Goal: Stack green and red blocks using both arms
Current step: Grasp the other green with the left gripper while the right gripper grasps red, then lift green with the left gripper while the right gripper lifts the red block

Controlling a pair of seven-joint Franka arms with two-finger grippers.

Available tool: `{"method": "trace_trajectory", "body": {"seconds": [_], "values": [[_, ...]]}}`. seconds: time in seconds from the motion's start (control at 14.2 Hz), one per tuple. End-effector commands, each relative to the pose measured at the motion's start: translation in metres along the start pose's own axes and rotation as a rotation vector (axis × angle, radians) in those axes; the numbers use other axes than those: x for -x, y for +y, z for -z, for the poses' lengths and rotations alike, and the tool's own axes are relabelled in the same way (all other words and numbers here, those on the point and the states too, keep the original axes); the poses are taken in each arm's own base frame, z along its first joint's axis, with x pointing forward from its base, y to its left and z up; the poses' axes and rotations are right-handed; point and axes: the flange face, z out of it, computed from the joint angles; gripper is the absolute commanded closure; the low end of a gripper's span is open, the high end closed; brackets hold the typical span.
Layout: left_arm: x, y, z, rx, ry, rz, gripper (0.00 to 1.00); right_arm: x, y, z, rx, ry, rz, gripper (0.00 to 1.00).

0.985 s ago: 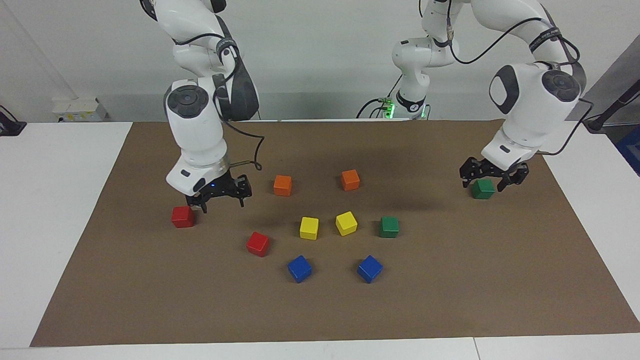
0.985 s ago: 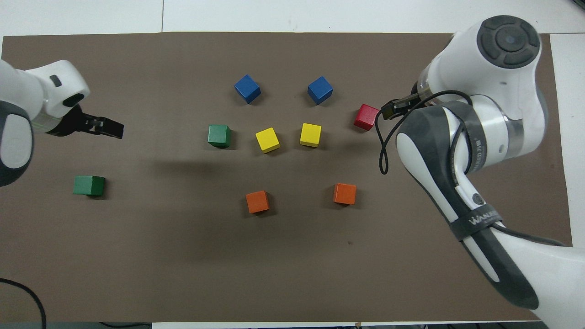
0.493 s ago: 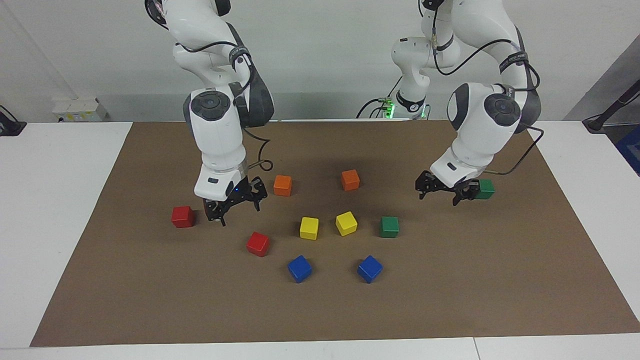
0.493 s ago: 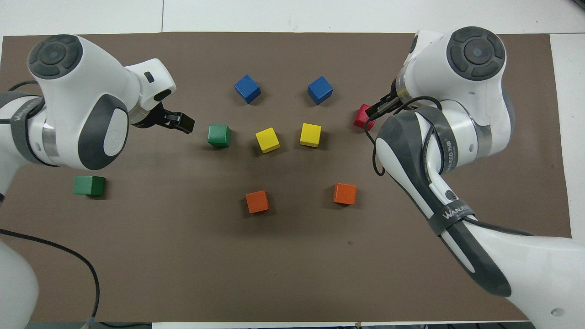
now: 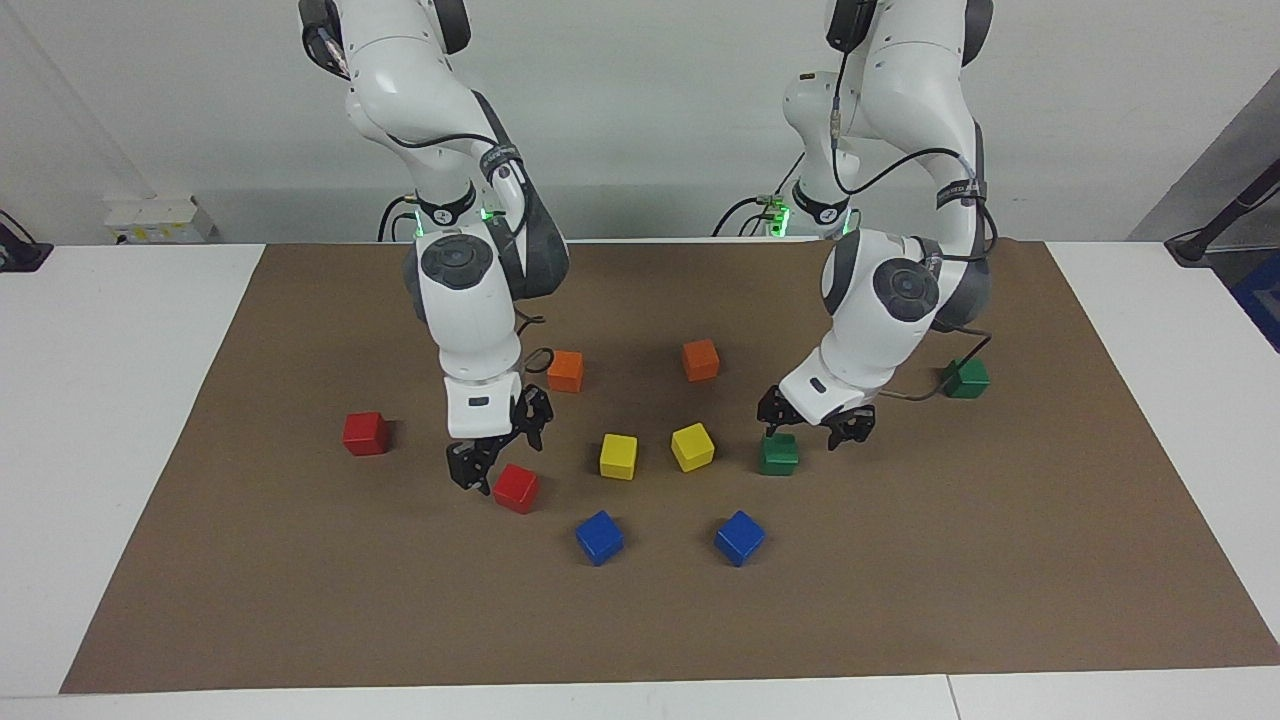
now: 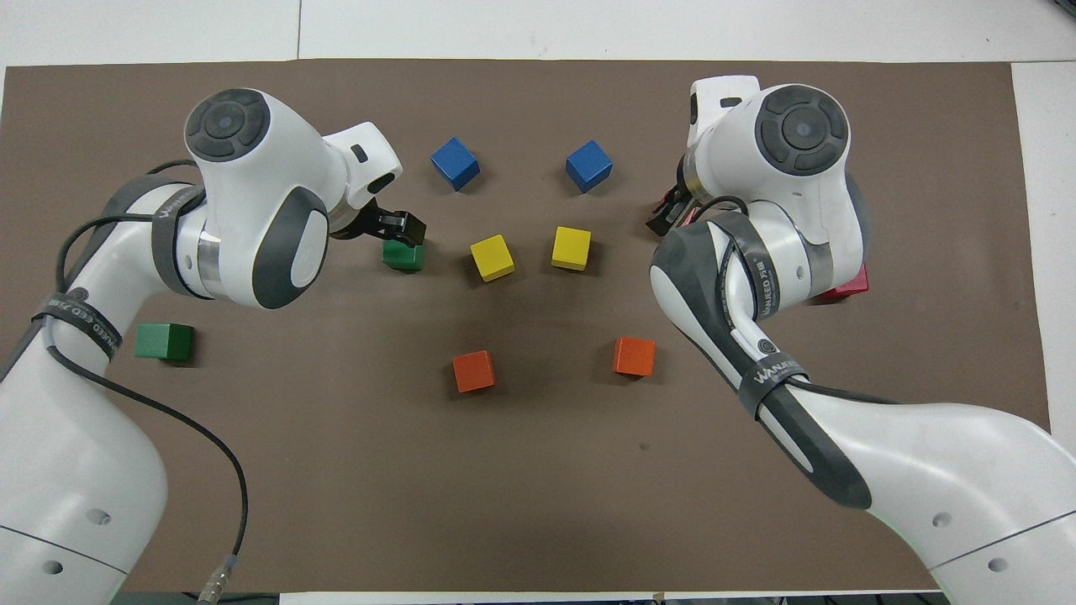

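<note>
Two arms, each over an inner block, nothing lifted yet. Taking the facing view from the right arm's end across:

- Outer red block (image 5: 365,433) sits alone on the brown mat (image 5: 250,560) at the right arm's end, well apart from any gripper.
- Right gripper (image 5: 497,453) hangs well above the mat, fingers spread, holding nothing. Inner red block (image 5: 516,488) lies just beside the lower fingertip, slightly farther from the robots than the gripper. It isn't between the fingers yet, so my read is the gripper needs a small shift away from the robots before closing.
- Middle cluster isn't part of the job: orange blocks (image 5: 565,370), yellow blocks (image 5: 618,456) and blue blocks (image 5: 599,537) all lie clear of both grippers.
- Left gripper (image 5: 816,423) is right over the inner green block (image 5: 778,453), fingers open and empty. The block sits under the finger toward the middle of the table, not centred in the gap, so a small sideways correction looks needed, then straight down.
- Outer green block (image 5: 966,378) sits nearer the robots at the left arm's end, partly hidden by the left arm's cable.

Each arm is clearly the nearer one to its own colour. Likely plan: carry the inner blocks to the outer ones.
</note>
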Motion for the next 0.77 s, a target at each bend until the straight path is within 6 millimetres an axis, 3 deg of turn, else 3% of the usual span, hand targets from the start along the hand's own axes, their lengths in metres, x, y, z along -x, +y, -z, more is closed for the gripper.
{"method": "trace_trajectory", "body": {"seconds": [0.0,0.21,0.28,0.7], "values": [[-0.009,0.000,-0.007,-0.012,0.012,0.008,0.00,0.006,-0.008,-0.003,-0.020,-0.043,0.068,0.01],[-0.010,0.002,-0.018,-0.047,0.023,0.000,0.00,0.011,-0.006,-0.007,-0.044,-0.061,0.078,0.02],[-0.009,0.009,-0.025,-0.047,0.022,0.004,0.00,0.012,-0.002,-0.017,-0.054,-0.072,0.072,0.05],[0.003,0.011,-0.050,-0.067,0.030,0.006,0.00,0.005,0.014,-0.033,-0.062,-0.074,0.062,0.06]]}}
